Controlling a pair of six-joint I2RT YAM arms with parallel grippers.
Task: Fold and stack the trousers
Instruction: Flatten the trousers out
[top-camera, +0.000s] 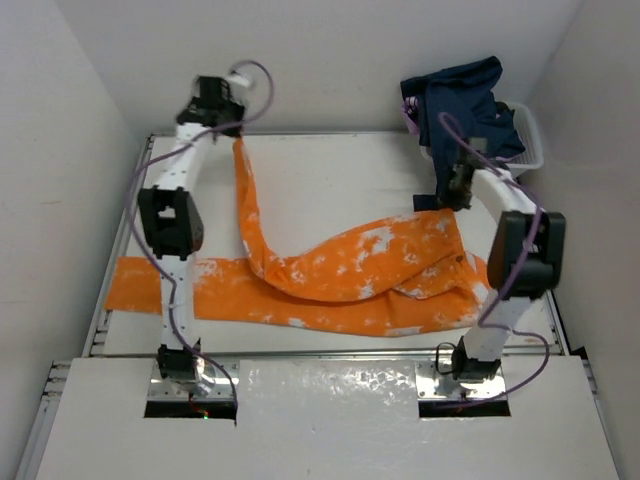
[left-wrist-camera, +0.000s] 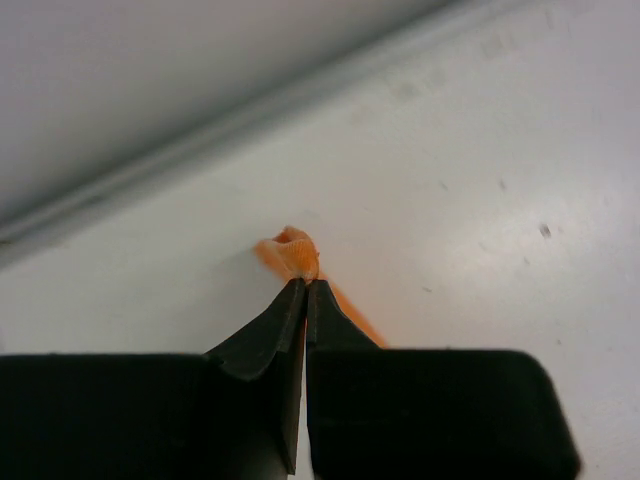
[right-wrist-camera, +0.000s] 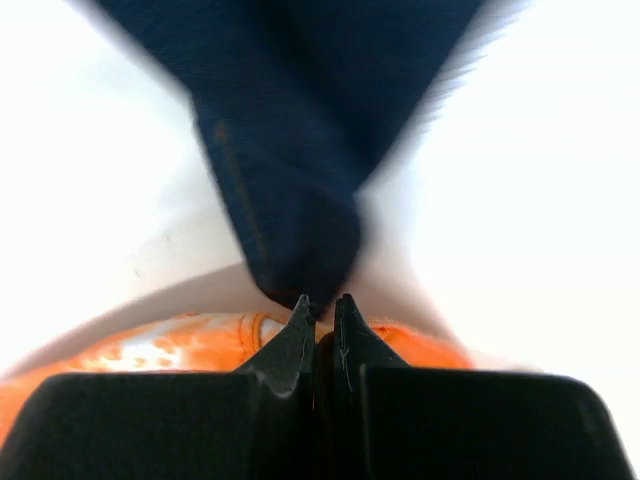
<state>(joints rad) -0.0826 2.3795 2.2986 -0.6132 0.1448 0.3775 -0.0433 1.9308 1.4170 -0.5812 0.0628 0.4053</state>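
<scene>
The left gripper (left-wrist-camera: 304, 283) pinches a small nub of the trousers (top-camera: 360, 270), spread across the table (top-camera: 330, 170); tension can pull it free. The right gripper (right-wrist-camera: 322, 300), closed at the waist end, may snag the navy garment (right-wrist-camera: 290, 150).

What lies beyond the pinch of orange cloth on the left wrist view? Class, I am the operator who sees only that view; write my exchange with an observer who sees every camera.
Observer: The left gripper holds one leg end of the trousers, raised at the far left corner of the table.
Operator: Where is the other leg?
Observer: Flat along the near edge, reaching to the table's left side.
Operator: And the right gripper?
Observer: The right gripper is shut at the waist end, close to a dark blue garment hanging out of a white basket.
</scene>
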